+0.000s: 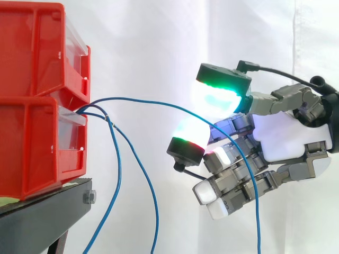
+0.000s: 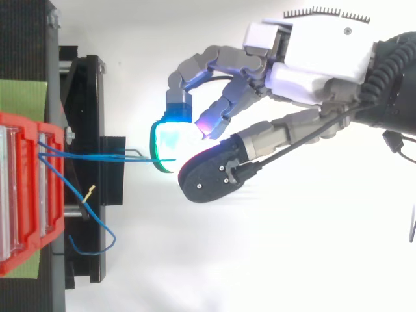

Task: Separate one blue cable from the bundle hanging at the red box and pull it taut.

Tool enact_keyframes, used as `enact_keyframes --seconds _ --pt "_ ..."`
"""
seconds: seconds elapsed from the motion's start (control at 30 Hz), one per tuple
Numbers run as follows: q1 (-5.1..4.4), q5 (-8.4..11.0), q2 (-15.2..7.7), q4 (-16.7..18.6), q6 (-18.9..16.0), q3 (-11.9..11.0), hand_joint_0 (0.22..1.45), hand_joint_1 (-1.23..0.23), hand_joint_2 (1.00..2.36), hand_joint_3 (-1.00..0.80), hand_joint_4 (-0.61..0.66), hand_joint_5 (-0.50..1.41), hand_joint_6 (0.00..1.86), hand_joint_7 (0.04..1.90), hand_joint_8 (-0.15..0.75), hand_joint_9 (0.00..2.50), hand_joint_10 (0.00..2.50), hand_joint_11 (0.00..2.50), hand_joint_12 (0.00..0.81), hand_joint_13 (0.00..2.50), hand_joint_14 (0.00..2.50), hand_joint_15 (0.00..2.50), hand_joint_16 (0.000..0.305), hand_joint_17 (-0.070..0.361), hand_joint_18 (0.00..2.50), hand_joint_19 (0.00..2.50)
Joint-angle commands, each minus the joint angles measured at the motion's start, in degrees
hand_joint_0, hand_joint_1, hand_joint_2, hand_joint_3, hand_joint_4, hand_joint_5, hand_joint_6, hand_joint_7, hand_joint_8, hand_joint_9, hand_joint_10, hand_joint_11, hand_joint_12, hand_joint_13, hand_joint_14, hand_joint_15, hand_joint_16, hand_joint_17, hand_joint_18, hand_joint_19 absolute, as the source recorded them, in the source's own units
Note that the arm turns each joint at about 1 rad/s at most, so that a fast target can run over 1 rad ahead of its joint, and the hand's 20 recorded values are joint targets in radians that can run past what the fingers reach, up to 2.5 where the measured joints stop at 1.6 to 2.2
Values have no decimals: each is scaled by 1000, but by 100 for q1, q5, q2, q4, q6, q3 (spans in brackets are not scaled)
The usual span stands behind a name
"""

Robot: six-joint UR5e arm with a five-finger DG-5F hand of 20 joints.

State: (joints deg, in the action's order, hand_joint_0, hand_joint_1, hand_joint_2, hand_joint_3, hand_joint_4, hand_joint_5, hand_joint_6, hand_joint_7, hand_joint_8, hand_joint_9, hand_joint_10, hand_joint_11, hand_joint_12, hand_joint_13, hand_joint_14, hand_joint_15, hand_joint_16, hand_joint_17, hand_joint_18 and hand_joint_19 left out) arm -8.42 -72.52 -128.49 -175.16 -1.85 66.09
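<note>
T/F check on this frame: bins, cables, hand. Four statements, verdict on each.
1. Two red bins are stacked on a black stand. True.
2. One blue cable runs from the bins to between the glowing pads of the hand. True.
3. The hand holds every cable. False: two other cables hang free beside the stand.
4. The pinched cable runs dead straight. False: in the side view it arcs, then drops past the hand.

Robot hand [image 1: 280,135] level from the right, fingertips [image 1: 214,98] tight on blue cable [image 1: 159,102].
</note>
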Motion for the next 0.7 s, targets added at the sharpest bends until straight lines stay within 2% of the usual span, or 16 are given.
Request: enact_keyframes --seconds 0.0,0.2,0.47,0.67 --pt "-2 1 0 0 0 1 656 -736 1010 -409 77 -200 909 1111 316 1098 23 870 322 828 15 406 41 93 651 455" --pt "-2 1 0 -26 0 1 642 -726 1020 -307 52 -198 922 1144 320 1114 23 854 326 840 15 411 42 94 666 468" --pt "-2 1 0 -35 0 1 659 -712 1019 -299 6 -196 924 1154 324 1112 24 870 328 836 17 412 42 95 666 468" --pt "-2 1 0 -70 9 1 656 -749 1027 -113 -66 -167 931 1273 325 1162 24 869 325 843 16 423 43 97 675 479"
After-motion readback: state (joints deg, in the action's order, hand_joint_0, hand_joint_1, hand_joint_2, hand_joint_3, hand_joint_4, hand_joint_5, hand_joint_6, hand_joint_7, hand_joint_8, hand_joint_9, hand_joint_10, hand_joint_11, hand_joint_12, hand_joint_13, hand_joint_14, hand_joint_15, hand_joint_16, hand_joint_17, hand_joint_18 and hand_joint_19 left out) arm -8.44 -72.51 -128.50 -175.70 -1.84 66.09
